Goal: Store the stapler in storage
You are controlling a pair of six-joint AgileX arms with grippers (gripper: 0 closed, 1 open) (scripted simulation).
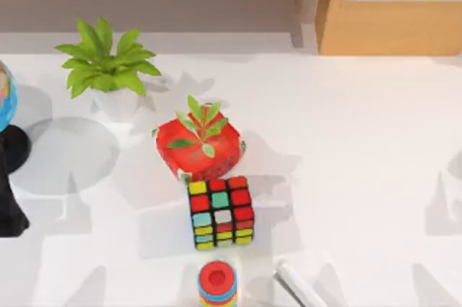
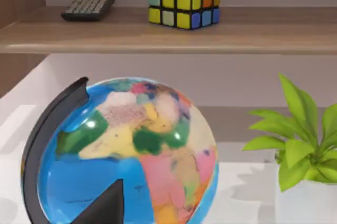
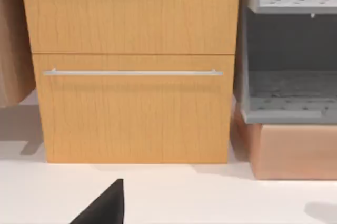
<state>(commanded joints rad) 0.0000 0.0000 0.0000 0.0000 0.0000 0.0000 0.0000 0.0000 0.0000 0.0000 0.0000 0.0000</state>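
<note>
Your stapler (image 1: 299,285) lies on the table (image 1: 361,177) at the near edge, just right of the colourful cube (image 1: 221,212). The drawer (image 3: 134,108) stands shut at the far right, its silver handle (image 3: 131,72) across the front. You cannot tell how either arm's fingers stand, nor how far they are from the stapler.

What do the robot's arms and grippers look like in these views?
Little of them shows. Part of the left arm at the top view's left edge is plain matte black. Each wrist view has a black wedge-shaped gripper part at its lower edge: left gripper, right gripper. No cables or markings are visible.
</note>
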